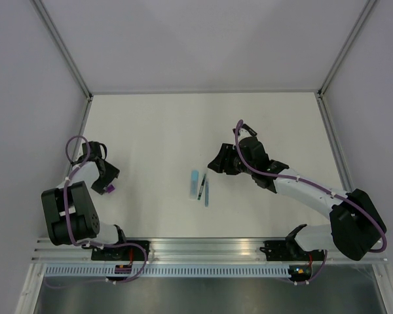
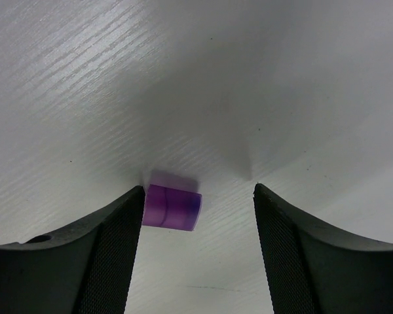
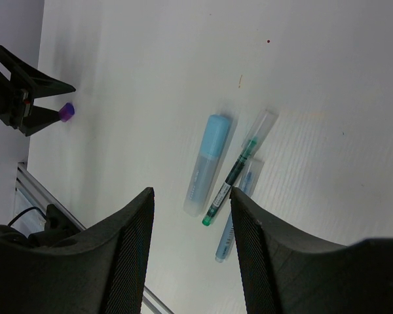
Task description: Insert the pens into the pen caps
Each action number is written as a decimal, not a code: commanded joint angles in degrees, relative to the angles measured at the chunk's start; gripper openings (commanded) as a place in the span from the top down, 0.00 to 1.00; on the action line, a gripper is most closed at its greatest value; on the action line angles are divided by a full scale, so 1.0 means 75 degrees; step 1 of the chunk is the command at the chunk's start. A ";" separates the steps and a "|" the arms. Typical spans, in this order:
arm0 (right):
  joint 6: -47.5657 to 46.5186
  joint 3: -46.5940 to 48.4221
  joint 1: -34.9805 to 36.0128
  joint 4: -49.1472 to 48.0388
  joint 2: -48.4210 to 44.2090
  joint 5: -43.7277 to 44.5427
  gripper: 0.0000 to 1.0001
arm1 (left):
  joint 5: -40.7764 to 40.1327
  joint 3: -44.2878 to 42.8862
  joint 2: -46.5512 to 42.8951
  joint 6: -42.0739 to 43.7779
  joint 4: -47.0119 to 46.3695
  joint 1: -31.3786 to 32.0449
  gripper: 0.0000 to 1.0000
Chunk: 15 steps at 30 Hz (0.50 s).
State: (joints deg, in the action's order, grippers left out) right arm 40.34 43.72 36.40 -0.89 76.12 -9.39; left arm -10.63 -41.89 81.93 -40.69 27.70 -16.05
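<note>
Starting nearest, at the metal rail (image 1: 209, 245) along the table's front edge, with both arm bases bolted on.

Up and left from there, to the left gripper (image 1: 106, 184). Down low over the white table (image 1: 157, 131), spread apart, clamped on nothing. Between its fingers (image 2: 111, 255), catching the purple cap (image 2: 172, 207). Lying on its side on the tabletop, tucked right against one finger or just beside it (contact too close to call from the wrist view), with a wide gap across to the other. From the top camera, just a purple dot at the gripper's tip, well apart from the pens.

Now across to mid-table: three pens lying close together, roughly parallel. Leftmost from above, the stubby pale-blue highlighter (image 1: 194, 183). Just beside it, the thin dark pen (image 1: 202, 185), showing green at its tip and a clear section at the other end in the right wrist view. Then the thin blue pen (image 1: 206, 196), snug against the dark one and partly hidden behind a finger in that same wrist view.

A little farther out, the right gripper (image 1: 214, 165). Hanging just beyond the pens, open as well, holding nothing. Looking down between its own fingers onto the highlighter and its two neighbours, with the left gripper and the purple cap small in the corner.

Farthest back, the table's far edge meeting the pale walls (image 1: 183, 39).
</note>
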 commanded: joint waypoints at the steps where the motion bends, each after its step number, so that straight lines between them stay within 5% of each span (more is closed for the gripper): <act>1: -0.0093 -0.0041 -0.0002 -0.0280 -0.0223 -0.0073 0.44 | -0.0141 0.0089 0.0138 -0.0106 -0.0260 -0.0039 0.28; 15: -0.0093 -0.0029 -0.0002 -0.0292 -0.0200 -0.0061 0.45 | 0.1591 0.0347 0.0736 0.0280 -0.0986 -0.0004 0.55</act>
State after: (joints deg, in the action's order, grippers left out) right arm 40.25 43.72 36.40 -0.91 76.12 -9.39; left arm -5.15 -41.50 83.99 -39.97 21.10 -16.12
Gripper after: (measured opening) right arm 0.556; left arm 0.461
